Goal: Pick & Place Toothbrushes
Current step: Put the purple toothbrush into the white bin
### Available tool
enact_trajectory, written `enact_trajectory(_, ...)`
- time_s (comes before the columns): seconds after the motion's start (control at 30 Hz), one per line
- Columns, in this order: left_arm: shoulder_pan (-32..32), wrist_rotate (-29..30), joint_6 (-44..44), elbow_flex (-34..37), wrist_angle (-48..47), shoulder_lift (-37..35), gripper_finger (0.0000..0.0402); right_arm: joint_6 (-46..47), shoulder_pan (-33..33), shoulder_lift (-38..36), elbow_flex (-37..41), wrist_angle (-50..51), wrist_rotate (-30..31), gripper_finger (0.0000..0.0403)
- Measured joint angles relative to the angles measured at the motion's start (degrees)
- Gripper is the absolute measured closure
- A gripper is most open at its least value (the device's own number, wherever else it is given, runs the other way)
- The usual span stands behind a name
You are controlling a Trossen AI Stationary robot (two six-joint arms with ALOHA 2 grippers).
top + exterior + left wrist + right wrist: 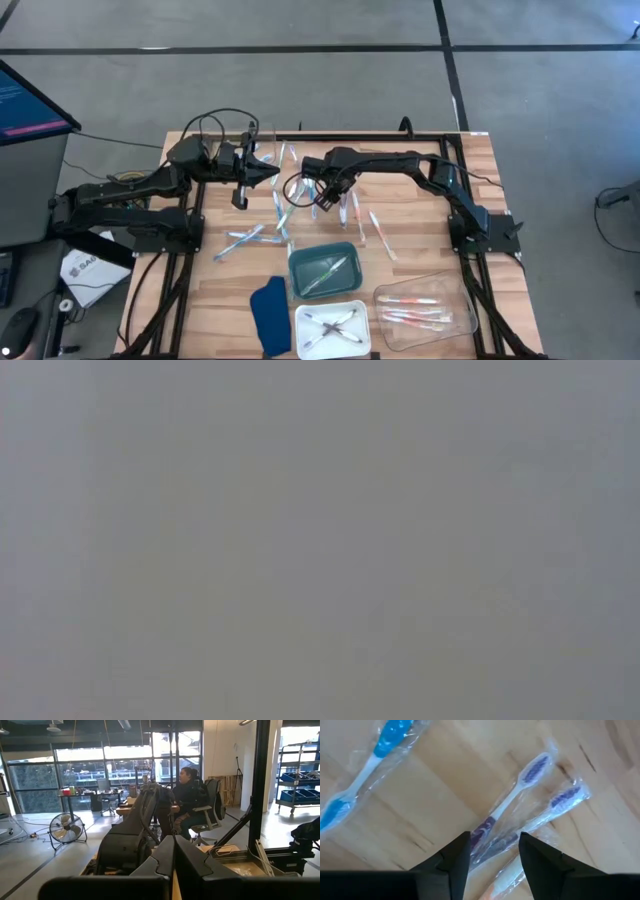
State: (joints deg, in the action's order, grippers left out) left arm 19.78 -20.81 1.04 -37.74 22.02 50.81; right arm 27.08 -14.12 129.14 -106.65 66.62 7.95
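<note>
The right gripper (pixel 492 851) is lowered near the wooden tabletop's (pixel 440 800) far edge, jaws parted astride a purple plastic-wrapped toothbrush (pixel 512 795), evidently for grasping; the left gripper (pixel 173 865) is held shut, raised, waiting.

Seen from above, a wooden table (pixel 420 215) stood on a grey floor, with a dark arm at each side. The left gripper (pixel 268 172) pointed toward the middle of the table's far part. The right gripper (pixel 322 200) hung low over a loose scatter of toothbrushes (pixel 352 212) near the centre. More lay to the left in a small crossed heap (pixel 248 238). Along the near edge sat a teal tray (pixel 325 270) holding a green brush, a white tray (pixel 333 328) holding crossed greyish ones, and a clear tray (pixel 424 306) holding pink-orange ones. A dark blue cloth (pixel 269 315) lay beside the white tray. A monitor (pixel 28 105) showed at the far left.
</note>
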Motion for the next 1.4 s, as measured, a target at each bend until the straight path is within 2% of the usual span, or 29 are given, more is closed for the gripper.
enact_trajectory(0.37, 0.0, 0.0, -0.4, 0.0, 0.0, 0.0, 0.0394, 1.5, 0.2, 1.4, 4.0, -2.4, -0.4, 0.0229)
enact_trajectory(0.57, 0.0, 0.1, -0.5, 0.0, 0.4, 0.0, 0.0394, 1.5, 1.4, 1.4, 4.0, -4.4, -0.5, 0.0238)
enact_trajectory(0.77, -0.3, 0.1, -0.5, 0.0, 0.3, 0.0, 0.0394, 1.5, 1.8, 1.4, 4.0, -4.6, -0.5, 0.0281)
enact_trajectory(1.03, -1.8, 0.3, 0.0, 0.0, 0.6, 0.0, 0.0394, -0.5, 1.7, 1.3, 3.9, -6.4, -0.4, 0.0391)
enact_trajectory(1.4, -1.8, 0.2, 0.0, 0.0, 0.4, -0.2, 0.0394, -3.9, 2.6, 0.1, 3.8, -7.1, -0.5, 0.0399)
